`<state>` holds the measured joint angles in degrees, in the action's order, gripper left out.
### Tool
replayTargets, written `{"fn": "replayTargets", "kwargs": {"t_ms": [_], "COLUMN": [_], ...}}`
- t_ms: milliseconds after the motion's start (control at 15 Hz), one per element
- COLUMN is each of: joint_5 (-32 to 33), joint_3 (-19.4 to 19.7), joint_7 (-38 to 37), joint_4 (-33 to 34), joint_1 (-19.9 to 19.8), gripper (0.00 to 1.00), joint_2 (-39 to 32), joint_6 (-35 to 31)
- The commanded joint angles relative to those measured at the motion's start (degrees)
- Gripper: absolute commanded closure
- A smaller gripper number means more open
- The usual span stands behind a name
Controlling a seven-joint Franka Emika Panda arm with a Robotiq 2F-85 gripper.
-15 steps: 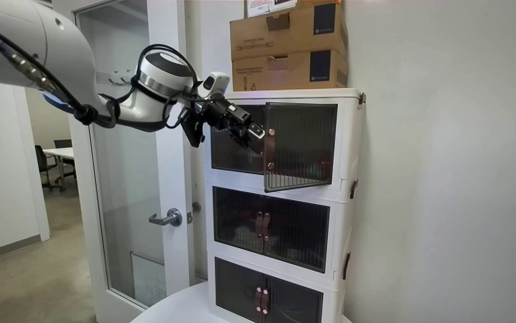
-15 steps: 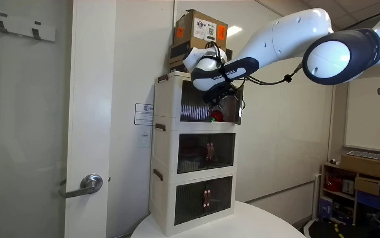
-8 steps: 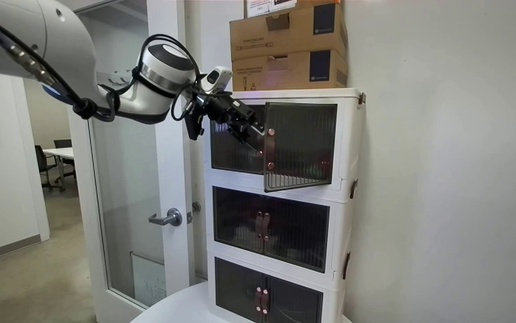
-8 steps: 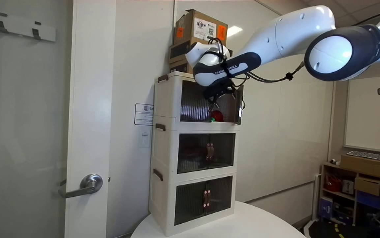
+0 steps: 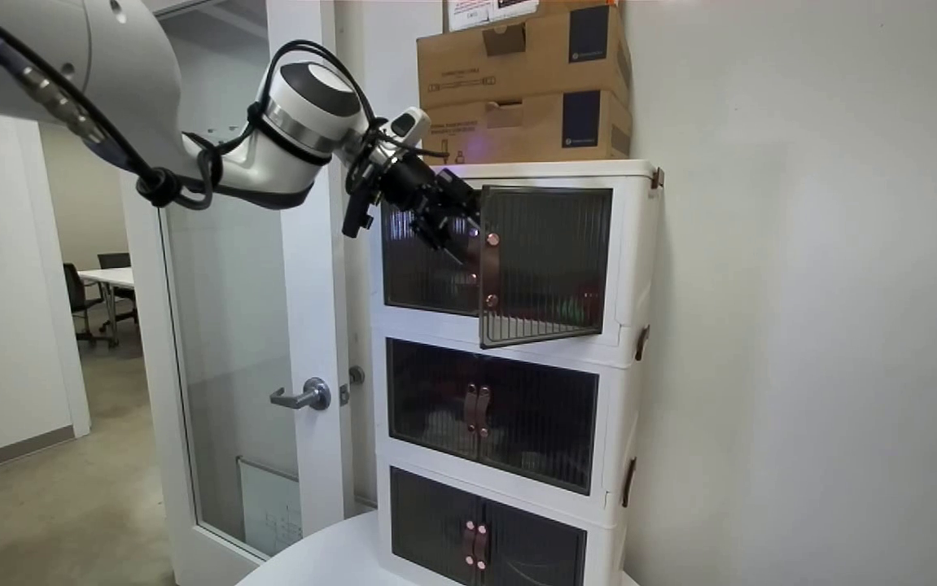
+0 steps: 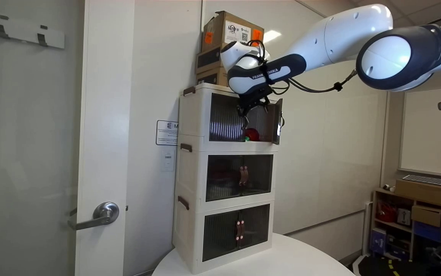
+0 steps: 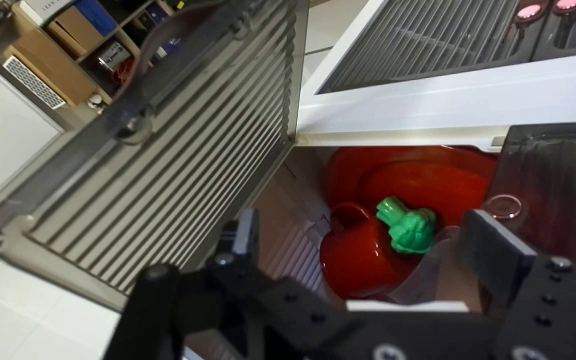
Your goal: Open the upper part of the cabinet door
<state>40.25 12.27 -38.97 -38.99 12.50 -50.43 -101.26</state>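
The tall white cabinet shows in both exterior views. In its top compartment, one smoky see-through leaf of the upper door stands swung outward, with a brown handle on its free edge. That leaf also shows in an exterior view and at left in the wrist view. The opposite leaf is shut; part of it is at right in the wrist view. My gripper is open and empty in front of the opening, in both exterior views. One finger is near the swung leaf.
Inside the top compartment are a red cup, a green broccoli-like piece and a red plate. Cardboard boxes are stacked on the cabinet. The cabinet stands on a white round table. A glass room door stands beside it.
My gripper and wrist have moved up a little and tilted in front of the top compartment. The swung leaf has not visibly moved.
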Motion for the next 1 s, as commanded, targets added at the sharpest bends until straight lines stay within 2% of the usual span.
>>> {"fn": "replayTargets", "kwargs": {"t_ms": [0,333,933], "joint_5": [0.67,-0.13,-0.24], "joint_3": [0.21,-0.47,-2.16], "joint_7": [1.96,4.77,7.48], "joint_4": [1.71,2.10,4.16], "joint_1": [-1.47,-1.39,-1.22], "gripper": [0.00,0.00,0.00], "joint_2": [-1.74,-2.55,-3.73], "joint_6": [-3.80,-2.22,-4.14]}}
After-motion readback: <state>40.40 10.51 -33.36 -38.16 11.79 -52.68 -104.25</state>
